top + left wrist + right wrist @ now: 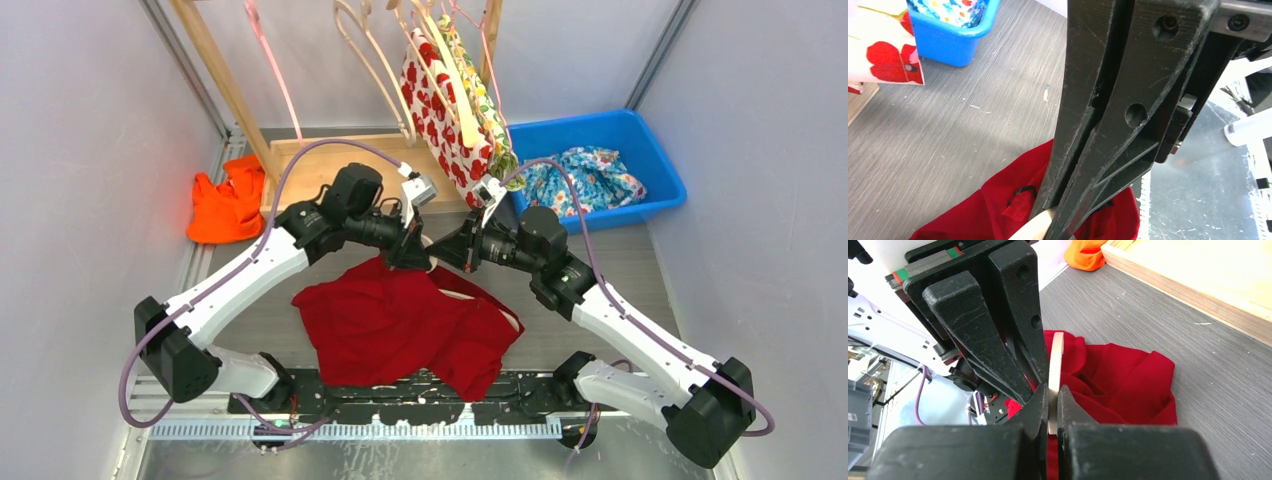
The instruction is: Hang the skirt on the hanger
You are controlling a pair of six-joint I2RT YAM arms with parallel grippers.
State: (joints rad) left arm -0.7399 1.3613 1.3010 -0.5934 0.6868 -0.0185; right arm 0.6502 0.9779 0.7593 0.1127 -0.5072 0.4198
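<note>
The red skirt (400, 325) lies crumpled on the table between the two arms, with a pale wooden hanger (462, 289) partly inside it. My left gripper (408, 255) and right gripper (447, 255) meet tip to tip over the skirt's upper edge. In the left wrist view the left gripper (1060, 220) is shut on the hanger (1040, 225), with red skirt (978, 210) around it. In the right wrist view the right gripper (1053, 395) is shut on the thin edge of the hanger (1055, 360), and the skirt (1118, 380) bunches behind it. The hanger's hook is hidden.
A wooden rack (320, 160) stands at the back with empty hangers (375, 60) and a red-flower-print garment (445, 120) hanging just behind the grippers. A blue bin (655, 165) with floral cloth (585, 175) sits back right. An orange cloth (228, 205) lies back left.
</note>
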